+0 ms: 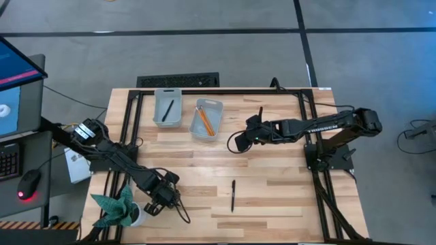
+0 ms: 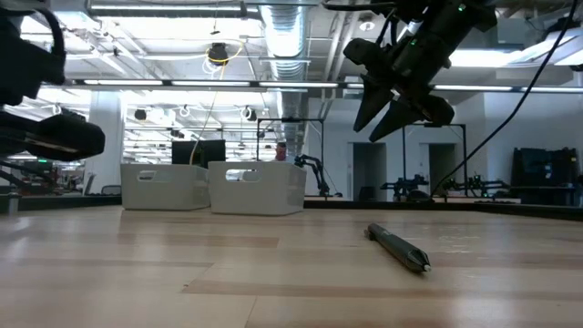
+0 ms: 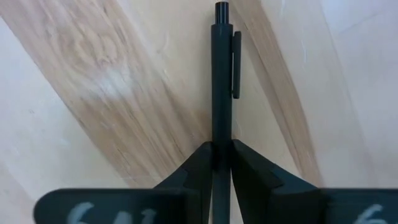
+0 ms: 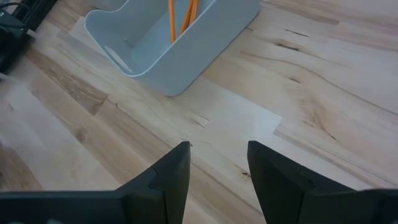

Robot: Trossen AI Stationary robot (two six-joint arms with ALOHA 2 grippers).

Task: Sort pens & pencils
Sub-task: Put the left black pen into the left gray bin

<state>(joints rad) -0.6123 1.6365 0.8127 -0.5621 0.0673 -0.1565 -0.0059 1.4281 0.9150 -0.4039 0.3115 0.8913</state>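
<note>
- Left gripper (image 1: 167, 197) sits low at the table's near-left corner, beside a green plant (image 1: 117, 207); its wrist view shows both fingers (image 3: 193, 171) pressed together on a black pen (image 3: 221, 74), clip side facing up, the pen's lower end hidden between the fingers.
- In the high view that gripped pen cannot be seen; the fingers themselves are hard to make out there.
- Left bin (image 1: 167, 107), grey, at the table's far side holds one black pen (image 1: 168, 109).
- Right bin (image 1: 207, 119) just beside it holds the orange pencils (image 1: 204, 121); how many cannot be told, and the right wrist view cuts them off at the frame edge.
- Loose pen (image 1: 232, 195) lies alone on the wood near the table's middle front, well apart from both grippers.
- Right gripper (image 1: 240, 141) hangs above the table near the right bin, fingers apart with nothing between them.
</note>
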